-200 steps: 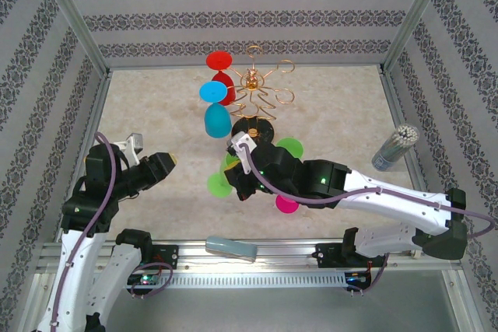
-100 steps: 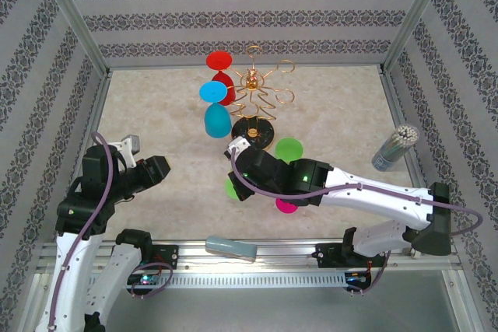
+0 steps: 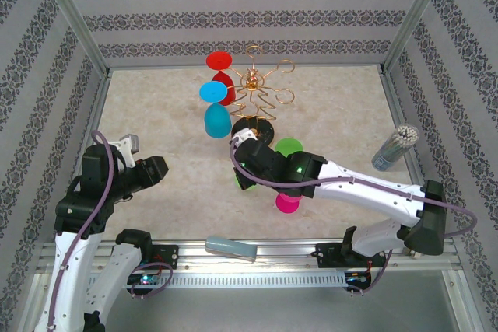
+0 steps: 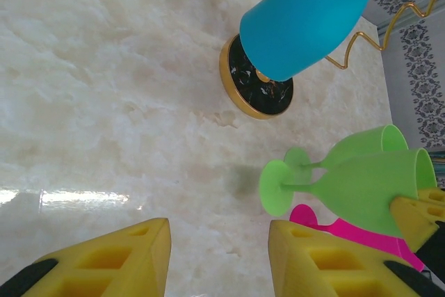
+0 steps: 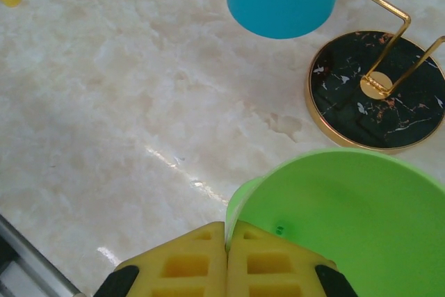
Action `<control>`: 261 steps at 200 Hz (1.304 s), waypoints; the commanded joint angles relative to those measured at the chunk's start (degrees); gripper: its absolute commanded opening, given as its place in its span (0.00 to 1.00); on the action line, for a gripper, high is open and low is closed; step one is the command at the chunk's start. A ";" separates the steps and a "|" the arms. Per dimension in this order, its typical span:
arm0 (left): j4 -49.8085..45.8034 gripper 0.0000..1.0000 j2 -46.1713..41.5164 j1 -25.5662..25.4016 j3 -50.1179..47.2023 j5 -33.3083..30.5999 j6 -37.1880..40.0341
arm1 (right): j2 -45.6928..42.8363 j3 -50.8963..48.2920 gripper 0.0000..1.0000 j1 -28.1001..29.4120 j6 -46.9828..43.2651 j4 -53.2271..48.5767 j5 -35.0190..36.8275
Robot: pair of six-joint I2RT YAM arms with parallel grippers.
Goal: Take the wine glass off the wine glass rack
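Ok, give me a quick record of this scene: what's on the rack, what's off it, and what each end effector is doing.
Rack: gold wine glass rack on a round black base, far centre of the table
On rack: blue glass and red glass, hanging on the left arm's side
Right end effector: shut on the rim of a green wine glass, clear of the rack
Left end effector: open, holding nothing
Also off rack: second green glass and pink glass, by the right arm

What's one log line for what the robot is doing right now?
right gripper: shut on green glass rim, off rack | left gripper: open, empty | rack: blue glass, red glass hanging
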 commanded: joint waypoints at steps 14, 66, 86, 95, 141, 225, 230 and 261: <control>-1.60 0.43 0.08 0.56 1.40 -1.25 1.91 | 2.05 0.43 0.00 -1.11 -0.05 -0.11 2.24; -1.42 0.43 -0.06 0.56 1.19 -1.33 1.63 | 4.13 -1.12 0.00 -2.72 -0.22 2.05 1.29; -1.38 0.43 -0.05 0.57 0.98 -1.31 1.42 | 4.53 -1.76 0.00 -3.41 -0.10 3.00 0.66; -1.33 0.43 0.04 0.56 1.03 -1.40 1.56 | 4.68 -1.92 0.00 -3.65 -0.21 3.34 0.46; -0.73 0.43 0.30 0.56 0.81 -1.25 1.21 | 5.95 -2.47 0.00 -4.82 -0.57 3.93 0.11; -0.63 0.43 0.92 0.56 0.82 -1.33 1.28 | 7.61 -3.35 0.00 -5.98 -0.99 4.68 0.29; -0.71 0.43 0.92 0.56 0.85 -1.37 1.29 | 7.75 -3.35 0.00 -6.04 -1.01 4.63 0.30; -0.42 0.43 1.22 0.56 0.68 -1.34 1.14 | 8.22 -3.35 0.00 -6.35 -1.25 4.78 0.30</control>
